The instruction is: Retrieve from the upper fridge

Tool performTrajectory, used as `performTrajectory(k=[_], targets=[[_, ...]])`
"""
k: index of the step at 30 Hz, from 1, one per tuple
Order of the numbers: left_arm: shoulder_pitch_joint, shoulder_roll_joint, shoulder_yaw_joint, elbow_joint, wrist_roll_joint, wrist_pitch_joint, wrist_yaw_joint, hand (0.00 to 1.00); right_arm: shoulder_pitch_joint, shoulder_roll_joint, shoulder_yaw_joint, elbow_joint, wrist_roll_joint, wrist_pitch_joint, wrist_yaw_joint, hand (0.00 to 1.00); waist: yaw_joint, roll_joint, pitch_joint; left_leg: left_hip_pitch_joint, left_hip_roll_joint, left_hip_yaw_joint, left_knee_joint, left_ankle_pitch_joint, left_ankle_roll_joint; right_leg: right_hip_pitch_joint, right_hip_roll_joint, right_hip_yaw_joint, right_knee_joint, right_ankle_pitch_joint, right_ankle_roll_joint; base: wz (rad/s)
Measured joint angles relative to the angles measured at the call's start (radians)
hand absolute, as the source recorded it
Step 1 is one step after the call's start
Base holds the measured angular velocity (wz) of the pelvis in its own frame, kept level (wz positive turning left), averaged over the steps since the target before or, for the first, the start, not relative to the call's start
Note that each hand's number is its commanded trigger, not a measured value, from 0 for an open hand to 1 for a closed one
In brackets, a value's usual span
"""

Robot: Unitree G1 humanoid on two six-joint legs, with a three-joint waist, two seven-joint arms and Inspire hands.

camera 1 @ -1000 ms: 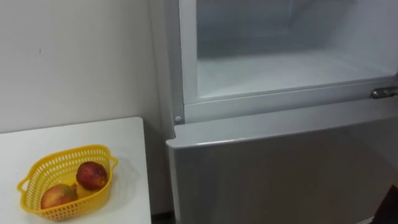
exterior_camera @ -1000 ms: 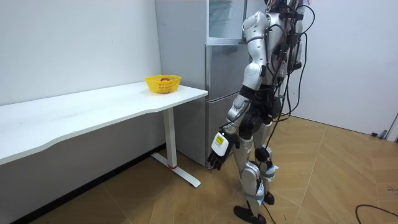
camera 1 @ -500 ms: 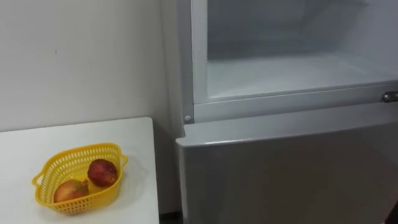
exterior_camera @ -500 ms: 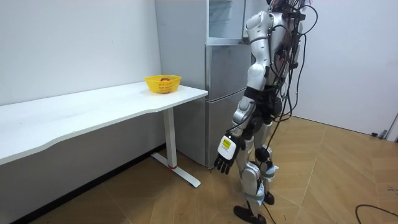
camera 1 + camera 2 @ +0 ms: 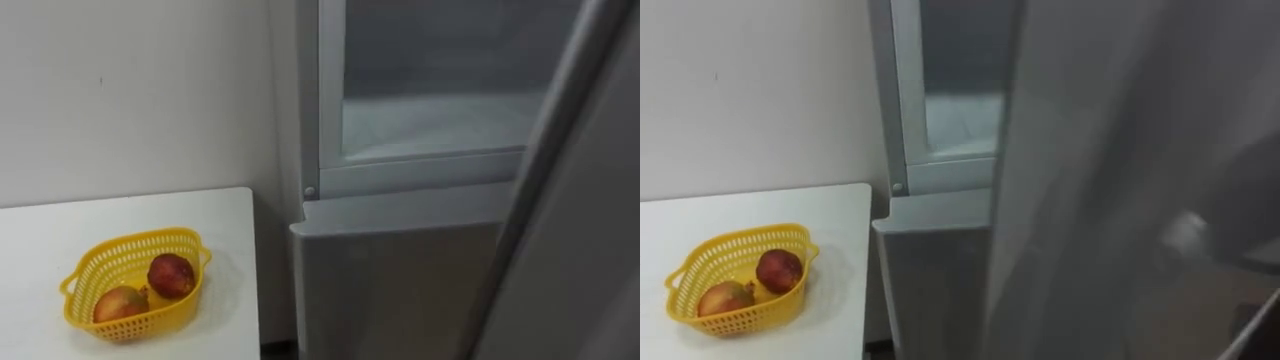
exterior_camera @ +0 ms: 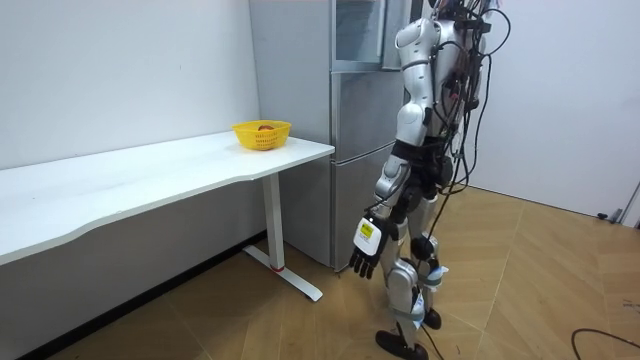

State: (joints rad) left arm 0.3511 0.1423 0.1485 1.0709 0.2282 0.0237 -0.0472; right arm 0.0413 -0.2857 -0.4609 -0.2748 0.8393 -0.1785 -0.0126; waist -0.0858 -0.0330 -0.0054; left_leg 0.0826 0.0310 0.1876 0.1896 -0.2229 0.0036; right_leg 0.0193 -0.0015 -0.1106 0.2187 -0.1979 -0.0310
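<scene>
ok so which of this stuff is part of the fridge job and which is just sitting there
Job: upper compartment; its door, swung across the view; right hand, raised and open.
Probably job too: basket; two fruits in it.
Just lying about: table.

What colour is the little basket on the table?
Yellow basket, clearest in the left eye view.

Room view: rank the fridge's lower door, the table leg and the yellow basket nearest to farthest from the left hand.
1. lower door, just beyond the left hand.
2. table leg, further toward the room view's left.
3. yellow basket, farthest, higher up and leftward.
</scene>
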Motion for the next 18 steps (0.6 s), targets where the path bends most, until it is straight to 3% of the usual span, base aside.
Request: performTrajectory(k=[7,11,18], targets=[[-0.021,0.027,-0.077,0.030,0.000,0.009,-0.002,0.00,0.026,0.011,0.115,0.124,-0.203,-0.051,-0.009,0.00,0.042,-0.027,0.0037,0.015,0.011,-0.010,0.005,0.001,-0.005,0.025,0.006,-0.008,-0.021,0.010,-0.010,0.00],[-0.008,0.024,-0.101,0.025,-0.001,0.021,-0.007,0.00,0.030,0.040,0.153,0.138,-0.213,-0.057,-0.023,0.00,0.056,-0.025,0.0022,0.013,0.013,-0.012,0.007,-0.001,-0.008,0.033,0.004,-0.024,-0.029,0.012,-0.008,0.11],[0.015,0.024,-0.101,0.025,0.000,0.033,-0.036,0.00,0.030,0.046,0.165,0.155,-0.207,-0.061,-0.035,0.00,0.064,-0.020,-0.0006,0.015,0.011,-0.029,0.007,-0.002,-0.009,0.048,0.005,-0.035,-0.030,0.023,-0.007,0.05]])
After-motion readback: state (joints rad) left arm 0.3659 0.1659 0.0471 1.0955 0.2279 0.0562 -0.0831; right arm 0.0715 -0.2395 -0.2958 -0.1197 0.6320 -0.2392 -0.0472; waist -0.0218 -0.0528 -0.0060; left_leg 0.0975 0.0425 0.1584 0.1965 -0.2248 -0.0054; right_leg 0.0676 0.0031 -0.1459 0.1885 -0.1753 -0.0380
